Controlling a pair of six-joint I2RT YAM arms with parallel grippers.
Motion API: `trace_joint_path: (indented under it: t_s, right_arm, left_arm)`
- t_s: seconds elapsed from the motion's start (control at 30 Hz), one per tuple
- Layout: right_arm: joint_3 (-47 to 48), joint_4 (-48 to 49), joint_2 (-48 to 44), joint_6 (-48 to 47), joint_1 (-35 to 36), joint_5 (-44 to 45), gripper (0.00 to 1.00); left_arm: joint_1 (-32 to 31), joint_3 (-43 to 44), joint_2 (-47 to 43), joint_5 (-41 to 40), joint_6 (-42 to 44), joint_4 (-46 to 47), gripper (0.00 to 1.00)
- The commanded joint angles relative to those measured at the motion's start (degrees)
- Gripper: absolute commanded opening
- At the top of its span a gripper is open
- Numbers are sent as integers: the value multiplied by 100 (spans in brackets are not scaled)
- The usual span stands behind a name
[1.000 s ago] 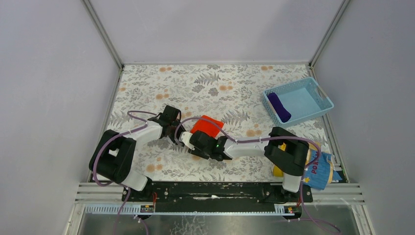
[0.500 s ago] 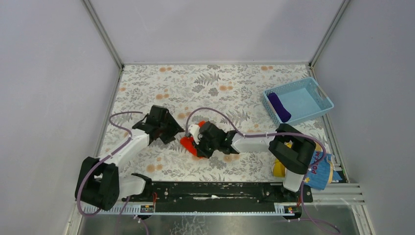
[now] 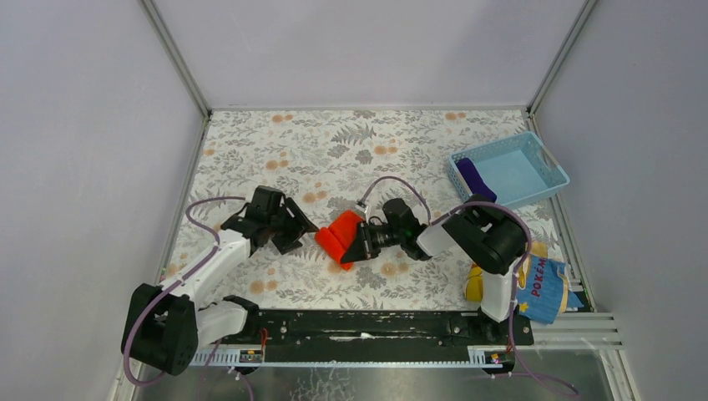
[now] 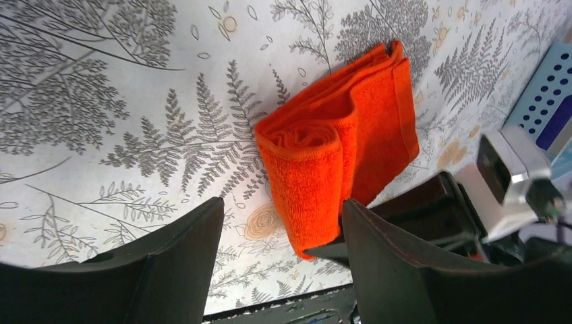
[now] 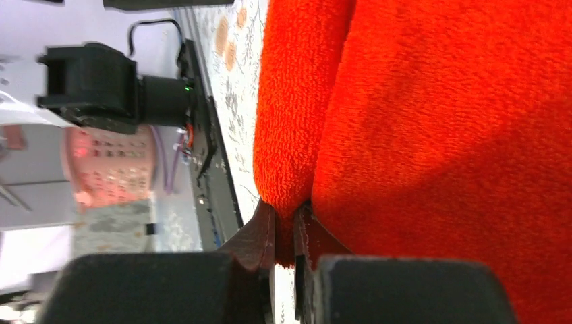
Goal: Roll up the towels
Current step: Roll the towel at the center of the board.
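Observation:
The orange-red towel [image 3: 341, 235] lies partly rolled on the floral table, the roll at its near end [image 4: 307, 175]. My right gripper [image 3: 356, 245] is shut on a fold of it; the cloth [image 5: 438, 135] fills the right wrist view and is pinched between the fingers [image 5: 260, 236]. My left gripper [image 3: 294, 227] is open and empty just left of the towel; its fingers [image 4: 182, 256] stand apart with table showing between them. The purple towel [image 3: 473, 181] lies rolled in the blue basket [image 3: 534, 163].
A yellow-and-blue printed cloth [image 3: 543, 288] lies at the near right by the right arm's base. The black rail [image 3: 367, 322] runs along the near edge. Grey walls close the left, back and right sides.
My right gripper has swung round to face left and closed on the orange-red towel, which now lies more rolled. My left gripper let go and rose.

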Motion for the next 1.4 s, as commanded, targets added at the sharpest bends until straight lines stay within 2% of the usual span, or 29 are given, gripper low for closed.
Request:
trace_joint_path:
  t_s: [0.0,0.17,0.5,0.67,0.73,0.8,0.9,1.03,1.2,1.37]
  right_arm:
    - [-49,1843,541,1747,-272,-886,3]
    - [-33,2372,1019,2484,-481,-1053,4]
    - [296,1749,1403,2602,-544,-1237,5]
    - [409,1184,1276,2313,-559,-1119,9]
    - [503,504,1016,1839,-556,-948,15]
    - [654,-541,652,1135,-548,-677,25]
    - [918,-2055,76,175,-539,-108,40]
    - [1166,-3431,-568,-748,-425,723,56]
    - [1619,-4917,-1322,-1928,121,2325,61]
    - [1798,-5168,-1923,-2879,1006,4067,62]
  left_arm:
    - [-103,31,144,310,-80,231,65]
    - [-316,188,584,282,-160,512,64]
    - [-498,464,1296,10,-288,953,62]
    - [-511,469,1741,-147,-253,1010,49]
    - [-517,436,1928,-238,-216,1039,43]
    - [-520,412,2094,-322,-164,1044,39]
    - [-518,389,2269,-441,-89,1036,38]
    - [-514,411,2370,-625,-9,897,38]
    - [-519,431,2474,-623,49,834,38]
    - [-520,459,2472,-595,76,777,39]
